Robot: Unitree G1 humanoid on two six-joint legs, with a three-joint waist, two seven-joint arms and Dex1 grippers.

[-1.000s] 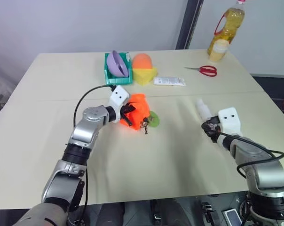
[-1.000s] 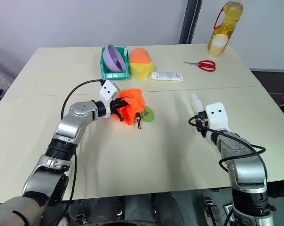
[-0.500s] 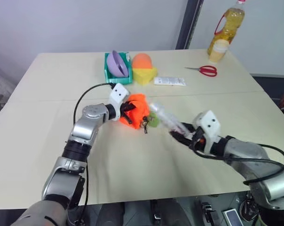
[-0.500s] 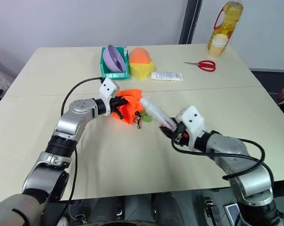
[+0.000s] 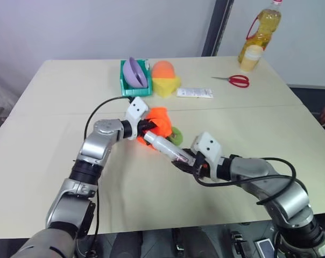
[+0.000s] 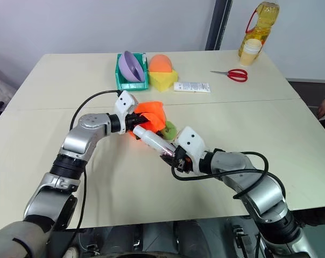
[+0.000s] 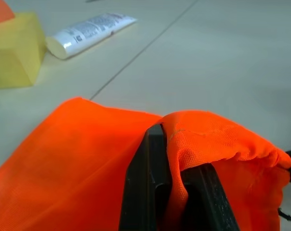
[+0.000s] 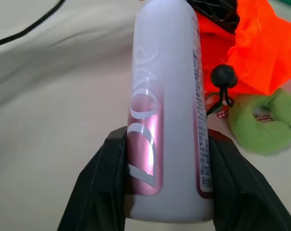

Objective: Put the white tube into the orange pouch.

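left pincer (image 5: pixel 142 127): pressed together on a fold of the orange pouch's rim; in the left wrist view the fabric runs down between the two black fingers (image 7: pixel 145 187).
right pincer (image 5: pixel 179 162): pinching the white tube by its base end, one finger on each side of the barrel.
white tube (image 5: pixel 163 145): held clear of the counter (image 5: pixel 55 156), its free end reaching out ahead of the right pincer and ending right at the pouch, close beside the left pincer.
tube's long axis: in line with the right pincer's own pointing direction, so the tube extends straight out from the fingers rather than lying across them.
orange pouch (image 5: pixel 158 121): beside the tube's front part, to the right of it in the right wrist view, and hanging from the left pincer; its green disc (image 5: pixel 177 134) lies just beside the tube's barrel, on the side away from the left arm.
tip against mouth: touching or nearly so; I cannot tell whether the tip is already inside the opening or only resting against the fabric.
nearer arm: the left one is at the pouch itself; the right one stands off by the tube's length.
coming move, as judged: a push along the tube's axis, which depends on the held rim staying lifted so the mouth faces the tip.
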